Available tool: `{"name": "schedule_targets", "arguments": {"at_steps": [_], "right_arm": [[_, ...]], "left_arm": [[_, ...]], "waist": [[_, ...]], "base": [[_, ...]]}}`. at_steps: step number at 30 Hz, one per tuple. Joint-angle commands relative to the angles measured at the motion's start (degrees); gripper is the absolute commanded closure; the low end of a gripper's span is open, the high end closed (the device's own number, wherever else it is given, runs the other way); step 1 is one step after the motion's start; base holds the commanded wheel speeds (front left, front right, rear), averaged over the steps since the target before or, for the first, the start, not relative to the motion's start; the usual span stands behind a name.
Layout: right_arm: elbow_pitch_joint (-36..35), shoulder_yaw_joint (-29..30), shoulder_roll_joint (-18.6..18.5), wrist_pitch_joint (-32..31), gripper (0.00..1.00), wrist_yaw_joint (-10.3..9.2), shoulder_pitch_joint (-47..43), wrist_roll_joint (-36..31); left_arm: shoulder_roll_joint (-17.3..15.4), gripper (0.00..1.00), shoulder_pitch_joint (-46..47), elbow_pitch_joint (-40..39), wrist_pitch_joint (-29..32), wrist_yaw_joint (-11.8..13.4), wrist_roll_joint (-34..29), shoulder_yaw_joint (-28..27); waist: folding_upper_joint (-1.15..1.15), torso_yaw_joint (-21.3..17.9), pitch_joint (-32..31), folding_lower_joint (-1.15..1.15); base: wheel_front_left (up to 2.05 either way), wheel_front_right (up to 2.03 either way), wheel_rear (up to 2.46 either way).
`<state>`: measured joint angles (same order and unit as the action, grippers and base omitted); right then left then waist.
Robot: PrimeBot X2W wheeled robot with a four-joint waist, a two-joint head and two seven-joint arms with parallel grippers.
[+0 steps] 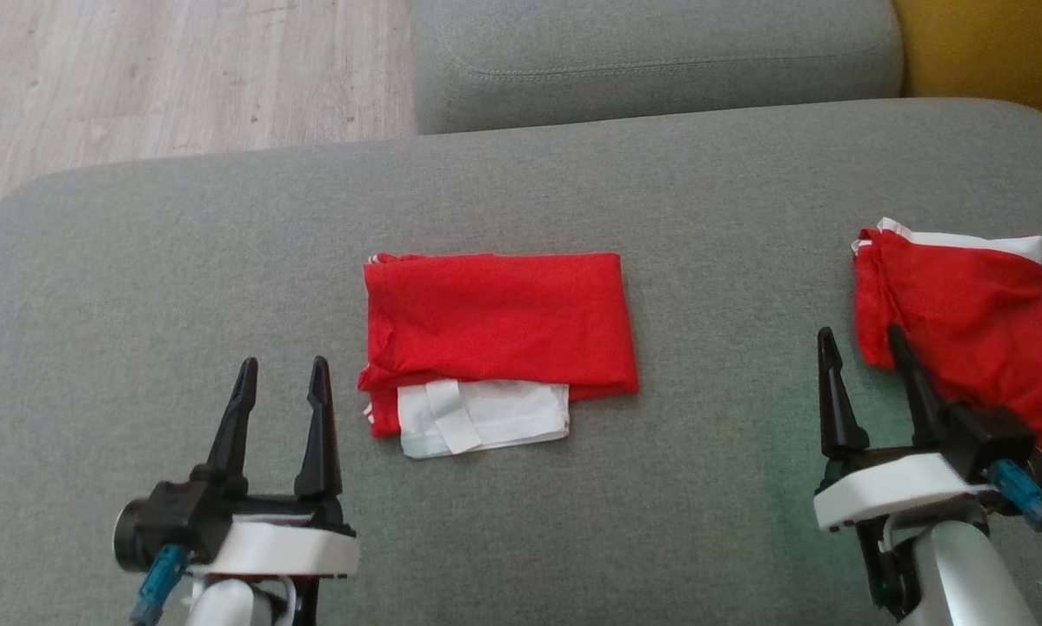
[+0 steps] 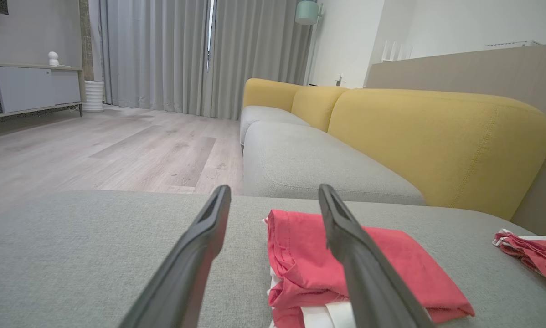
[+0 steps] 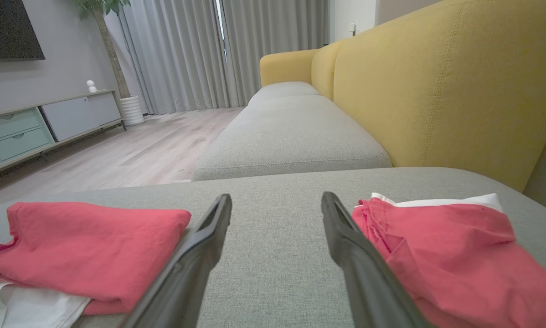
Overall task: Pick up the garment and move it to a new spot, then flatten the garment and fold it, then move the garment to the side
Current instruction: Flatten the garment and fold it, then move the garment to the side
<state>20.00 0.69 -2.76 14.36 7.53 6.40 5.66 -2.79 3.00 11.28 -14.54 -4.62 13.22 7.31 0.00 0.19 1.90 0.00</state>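
A folded red garment (image 1: 499,326) with a white panel at its near edge lies in the middle of the grey cushion (image 1: 182,287); the same folded garment (image 2: 300,246) (image 3: 86,246) appears in both wrist views. A second red-and-white garment (image 1: 965,326) (image 3: 450,255) (image 2: 533,255) lies loosely bunched at the right. My left gripper (image 1: 282,374) stands open to the near left of the folded one, holding nothing. My right gripper (image 1: 860,348) is open too, its right finger in front of the bunched garment's left edge.
A second grey seat cushion (image 1: 651,61) lies beyond, with a yellow sofa back (image 3: 437,91) along the right. Wooden floor (image 1: 173,78) lies off the cushion's far left edge. A low sideboard (image 3: 40,123) and curtains stand far off.
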Motion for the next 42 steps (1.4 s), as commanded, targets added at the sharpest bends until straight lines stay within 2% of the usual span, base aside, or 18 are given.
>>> {"name": "schedule_targets", "arguments": {"at_steps": [1,11,15,18,35,36,37,42], "right_arm": [[-2.22,-1.38,-0.13,0.63,0.00,-0.04,2.01,0.44],[-2.53,-1.93,-0.12,0.63,0.00,-0.04,5.12,0.08],[0.63,-3.11,-0.12,0.37,0.00,-0.04,7.95,-0.62],[3.03,-4.64,-0.12,-0.26,0.00,-0.04,9.71,1.58],[30.56,-15.08,-0.12,-10.03,0.00,-0.04,23.76,11.67],[31.60,-15.69,-0.12,-10.05,0.62,-0.04,24.40,11.55],[32.35,-16.36,-0.12,-9.77,1.00,-0.04,24.97,11.42],[35.11,-17.88,-0.12,-5.48,1.00,-0.04,27.17,8.28]], "left_arm": [[-0.09,0.00,1.87,-1.54,-0.46,0.06,0.04,-1.92],[-0.09,0.00,4.39,-3.76,-0.46,-0.15,0.14,-0.05],[-0.09,0.00,5.73,-3.96,-0.46,-0.26,0.38,1.52],[-0.09,0.00,6.42,-3.91,-0.46,-0.37,0.68,2.32],[-0.09,0.00,9.57,-1.96,-0.46,0.18,4.23,7.70],[-0.09,0.00,9.69,-1.92,-0.46,0.23,4.28,7.90],[-0.09,0.00,9.78,-1.94,-0.46,0.31,4.27,8.04],[-0.09,0.00,9.65,-1.98,-0.46,0.34,3.62,7.96]], "waist": [[0.00,0.23,0.07,0.00],[0.00,3.19,3.72,0.00],[0.00,5.15,6.23,0.00],[0.00,6.31,7.15,0.00],[0.00,14.44,10.20,0.00],[0.00,14.64,10.22,0.00],[0.00,14.75,10.21,0.00],[0.00,13.52,9.31,0.00]], "base": [[0.00,0.00,0.00],[0.00,0.00,0.00],[0.00,0.00,0.00],[0.00,0.00,0.00],[0.00,0.00,0.00],[0.00,0.00,0.00],[0.00,0.00,0.00],[0.00,0.00,0.00]]}}
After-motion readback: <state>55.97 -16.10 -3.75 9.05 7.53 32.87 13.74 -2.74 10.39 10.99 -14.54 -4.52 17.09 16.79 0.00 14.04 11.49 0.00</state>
